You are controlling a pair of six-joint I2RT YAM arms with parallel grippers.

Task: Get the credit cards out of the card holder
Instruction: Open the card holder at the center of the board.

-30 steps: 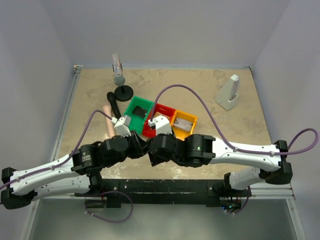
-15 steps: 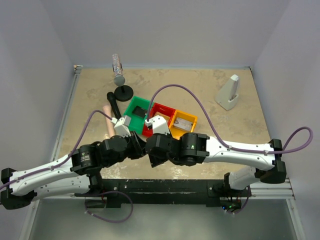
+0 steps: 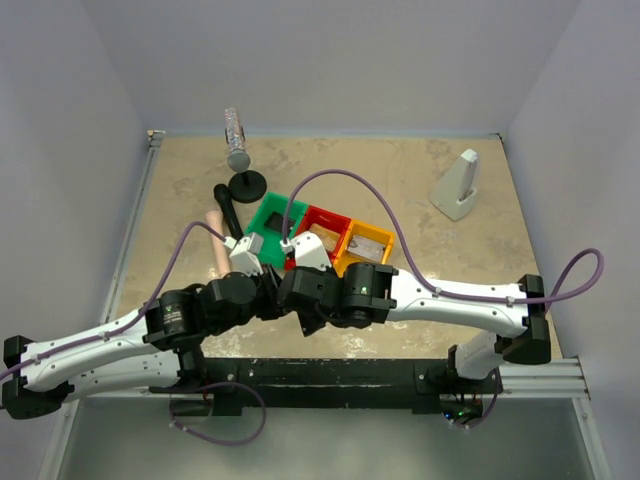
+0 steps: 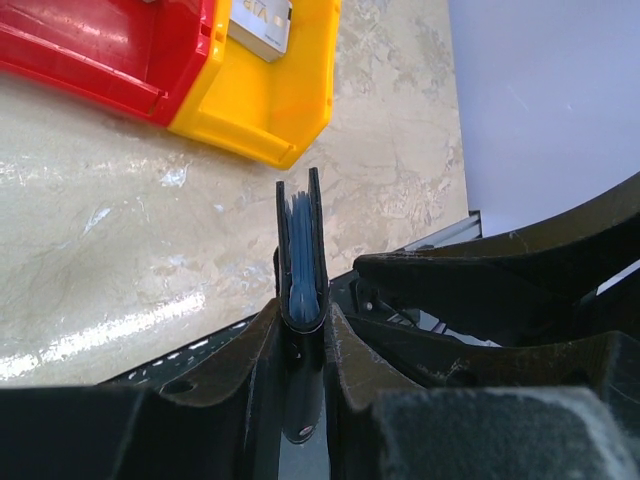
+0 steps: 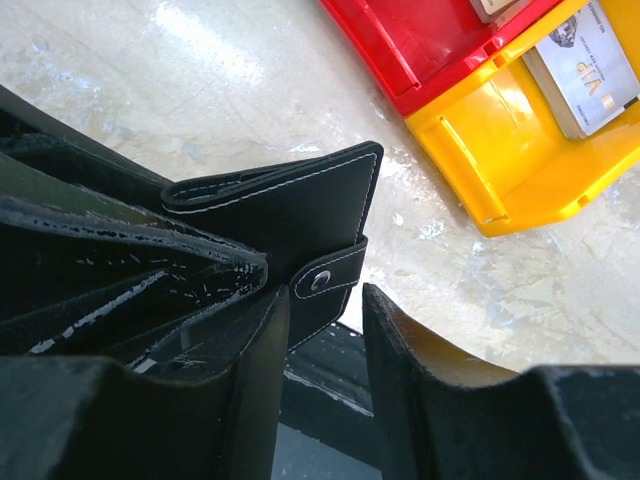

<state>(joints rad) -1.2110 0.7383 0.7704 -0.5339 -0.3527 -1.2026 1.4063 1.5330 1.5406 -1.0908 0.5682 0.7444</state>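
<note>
1. While the left gripper (image 4: 300,335) pinches the holder (image 4: 300,240) edge-on, just short of the yellow bin (image 5: 500,170), the right gripper's (image 5: 322,300) fingers stand spread around its snap tab (image 5: 322,281).
2. Likely step: opening the holder. Next, clamp the tab and pull.
3. It is black, stitched and nearly folded shut, with blue showing between its covers.

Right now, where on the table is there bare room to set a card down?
Bare tabletop between the yellow bin and the white stand, and along the back wall behind the green bin. Crowded around the card holder at near centre.
</note>
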